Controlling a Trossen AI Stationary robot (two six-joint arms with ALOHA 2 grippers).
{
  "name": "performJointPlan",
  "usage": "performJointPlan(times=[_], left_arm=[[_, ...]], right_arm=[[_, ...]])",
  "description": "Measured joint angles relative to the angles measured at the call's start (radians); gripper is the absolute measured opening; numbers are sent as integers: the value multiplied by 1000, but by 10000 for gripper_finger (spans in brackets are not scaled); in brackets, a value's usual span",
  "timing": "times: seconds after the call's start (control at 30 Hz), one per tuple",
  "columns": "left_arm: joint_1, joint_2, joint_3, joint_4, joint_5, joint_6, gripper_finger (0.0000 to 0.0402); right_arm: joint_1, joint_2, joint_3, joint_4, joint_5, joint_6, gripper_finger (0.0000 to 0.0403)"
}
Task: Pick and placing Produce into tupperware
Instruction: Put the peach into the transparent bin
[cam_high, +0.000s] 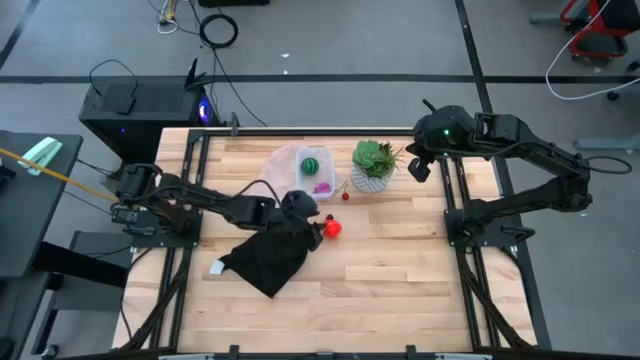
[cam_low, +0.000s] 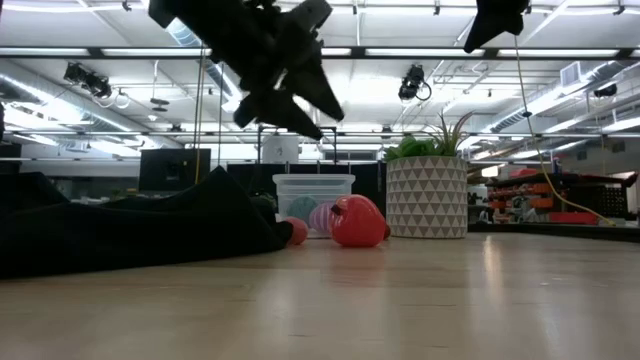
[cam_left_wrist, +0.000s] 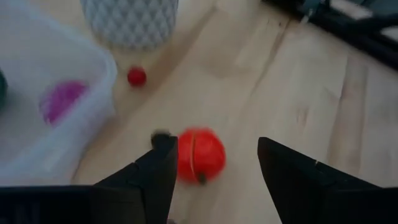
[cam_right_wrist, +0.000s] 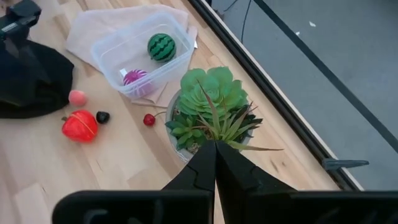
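My left gripper (cam_left_wrist: 214, 180) hovers well above the table, fingers spread with nothing between them yet, the red-orange piece (cam_left_wrist: 200, 155) lying on the wood right under the gap, nearer one finger than the other. It sits beside the black cloth (cam_high: 268, 255), just short of the tupperware (cam_right_wrist: 140, 53). Inside the tub I see the green striped ball (cam_right_wrist: 161, 46) and the magenta-purple piece (cam_right_wrist: 134, 77), both resting on its floor. Loose on the table: a small red bit (cam_right_wrist: 149, 119) near the white patterned pot (cam_low: 427, 196), a small dark bit (cam_right_wrist: 102, 116) touching or almost touching the red-orange piece, and a pink bit (cam_right_wrist: 77, 97) at the cloth's edge. My right gripper (cam_right_wrist: 215, 163) waits clenched and empty, high over the succulent (cam_right_wrist: 211, 102), well apart from the action.
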Motion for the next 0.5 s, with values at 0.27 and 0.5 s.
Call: performJointPlan(times=[0.27,0.5], left_arm=[[-48,0,-1,-338,-52,14,223],[-49,9,0,-335,-55,192,228]], right_arm=[[0,0,0,0,-5,-6,16],[0,-1,0,1,-23,13,16]])
